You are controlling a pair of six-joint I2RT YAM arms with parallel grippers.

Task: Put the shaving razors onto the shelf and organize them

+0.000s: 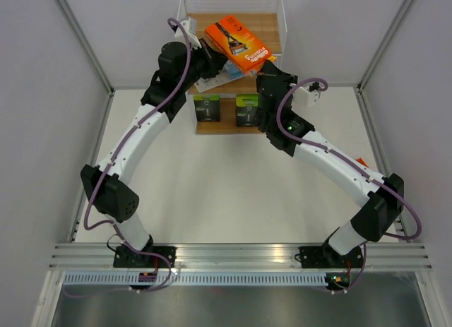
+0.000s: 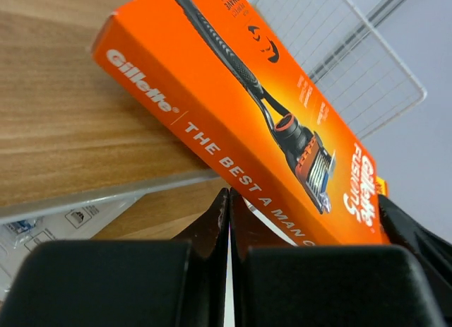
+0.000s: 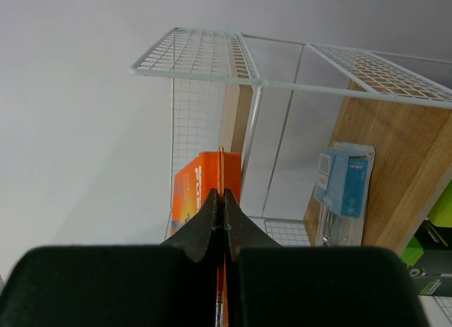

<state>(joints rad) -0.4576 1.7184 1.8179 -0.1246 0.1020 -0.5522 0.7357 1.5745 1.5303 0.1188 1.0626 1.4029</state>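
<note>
The right claw [image 3: 224, 194] pinches the orange pack [image 1: 238, 43] by its thin edge, tilted over the shelf [image 1: 267, 22] top. The left claw [image 2: 229, 196] is closed just beneath it (seemingly on nothing). The pack should be levelled and squared before release.

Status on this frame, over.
Right gripper shut on orange pack. Left gripper shut at its edge, hold unclear. Pack tilted over shelf top. Nothing seen blocking.
</note>
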